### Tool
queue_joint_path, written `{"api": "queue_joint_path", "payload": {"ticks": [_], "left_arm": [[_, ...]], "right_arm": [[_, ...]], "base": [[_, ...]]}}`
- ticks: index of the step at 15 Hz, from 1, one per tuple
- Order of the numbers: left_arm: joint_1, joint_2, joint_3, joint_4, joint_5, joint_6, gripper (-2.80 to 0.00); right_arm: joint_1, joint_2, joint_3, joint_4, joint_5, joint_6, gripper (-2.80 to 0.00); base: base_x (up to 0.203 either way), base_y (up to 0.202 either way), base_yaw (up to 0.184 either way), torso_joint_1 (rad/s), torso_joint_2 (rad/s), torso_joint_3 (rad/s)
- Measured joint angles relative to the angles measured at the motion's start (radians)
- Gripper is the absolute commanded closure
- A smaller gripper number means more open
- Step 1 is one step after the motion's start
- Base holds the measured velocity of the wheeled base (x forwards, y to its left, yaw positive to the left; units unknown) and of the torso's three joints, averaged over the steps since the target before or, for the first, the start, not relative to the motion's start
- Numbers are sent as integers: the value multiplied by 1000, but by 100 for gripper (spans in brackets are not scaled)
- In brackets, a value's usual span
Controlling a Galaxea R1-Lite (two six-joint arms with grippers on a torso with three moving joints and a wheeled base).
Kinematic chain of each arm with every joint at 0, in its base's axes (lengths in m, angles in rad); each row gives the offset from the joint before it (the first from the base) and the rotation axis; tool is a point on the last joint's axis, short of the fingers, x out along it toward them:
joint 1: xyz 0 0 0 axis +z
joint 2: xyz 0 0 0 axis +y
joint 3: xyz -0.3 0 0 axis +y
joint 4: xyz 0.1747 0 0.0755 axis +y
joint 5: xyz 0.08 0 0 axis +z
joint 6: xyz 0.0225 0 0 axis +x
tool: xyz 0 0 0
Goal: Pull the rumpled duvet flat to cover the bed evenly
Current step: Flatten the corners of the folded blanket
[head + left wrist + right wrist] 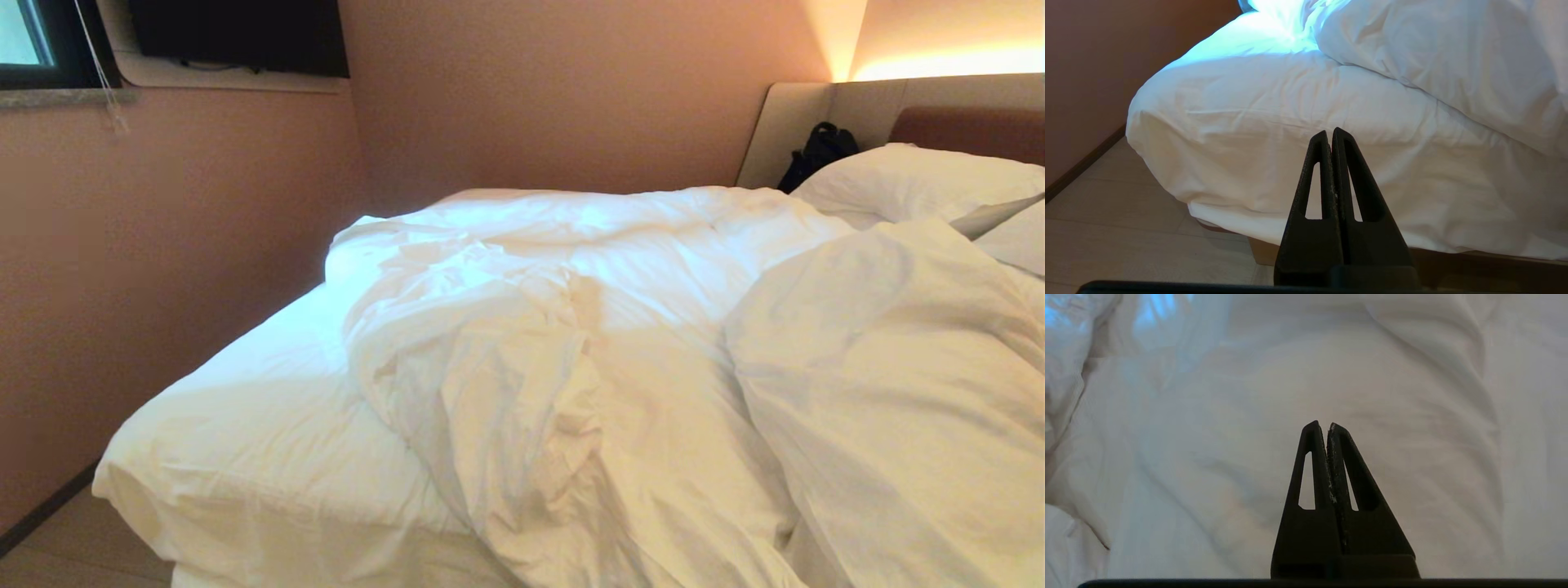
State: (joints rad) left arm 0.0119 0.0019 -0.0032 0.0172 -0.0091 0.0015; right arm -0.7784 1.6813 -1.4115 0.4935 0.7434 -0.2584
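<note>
You are at the reaching step: the duvet (588,343) lies bunched in a ridge across the middle and headboard side of the bed (245,425), leaving the foot corner beside the wall bare. Your right claw (1322,425) hangs over the duvet's folds, fingers pressed together on nothing; the left claw (1329,132), also closed and empty, waits off the bed's foot corner. Next, I judge, you must part the right claw and pinch a duvet edge.
</note>
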Motion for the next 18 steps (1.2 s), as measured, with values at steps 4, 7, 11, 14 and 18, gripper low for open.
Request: {"api": "queue_joint_path", "payload": {"ticks": [4, 7, 11, 14, 18], "left_arm": [[0, 0, 0, 0, 0, 0, 0], [0, 0, 0, 0, 0, 0, 0], [0, 0, 0, 0, 0, 0, 0], [0, 0, 0, 0, 0, 0, 0], [0, 0, 0, 0, 0, 0, 0]], "right_arm": [[-43, 62, -17, 1, 85, -62, 0], [-75, 119, -43, 1, 117, -103, 0], [-100, 181, -81, 2, 118, -120, 0], [-104, 224, -99, 2, 118, -120, 0], [-104, 255, -119, 11, 118, -120, 0]], "base": [[0, 0, 0, 0, 0, 0], [0, 0, 0, 0, 0, 0], [0, 0, 0, 0, 0, 0], [0, 0, 0, 0, 0, 0], [0, 0, 0, 0, 0, 0]]}}
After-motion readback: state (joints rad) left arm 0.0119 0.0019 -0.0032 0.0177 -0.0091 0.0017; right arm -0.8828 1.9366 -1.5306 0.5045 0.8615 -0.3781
